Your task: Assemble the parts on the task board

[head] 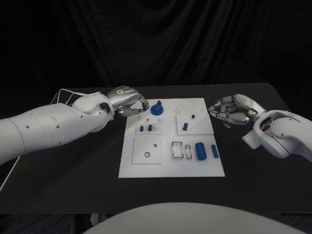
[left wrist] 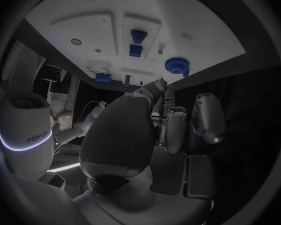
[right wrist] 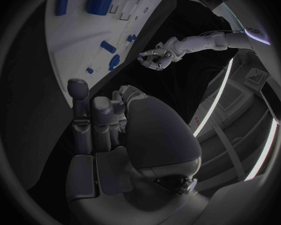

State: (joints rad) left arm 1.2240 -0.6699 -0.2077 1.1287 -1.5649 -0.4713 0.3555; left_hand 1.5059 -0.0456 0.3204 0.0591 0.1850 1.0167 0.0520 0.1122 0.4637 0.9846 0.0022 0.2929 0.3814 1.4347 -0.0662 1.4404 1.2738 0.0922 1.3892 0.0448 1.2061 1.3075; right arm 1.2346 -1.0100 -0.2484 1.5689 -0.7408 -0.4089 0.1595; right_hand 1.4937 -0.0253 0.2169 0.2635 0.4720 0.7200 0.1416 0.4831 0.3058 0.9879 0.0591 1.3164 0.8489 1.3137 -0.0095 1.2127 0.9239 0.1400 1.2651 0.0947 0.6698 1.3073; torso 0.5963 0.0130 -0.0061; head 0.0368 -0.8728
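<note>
Both hands are seen flanking the board [head: 171, 168], which lies in the centre of the head view. The left hand [head: 126, 102], at the board's upper left corner, is curled with a small blue part held at the fingertips, close to a round blue part [head: 157, 109] near the top edge. The right hand [head: 230, 110], off the upper right edge, is curled too, but empty. Further parts [head: 200, 151] are laid in the lower right section. Setting the small blue part down on the board appears to be next; the left fingers would best be kept closed until it is in place.
</note>
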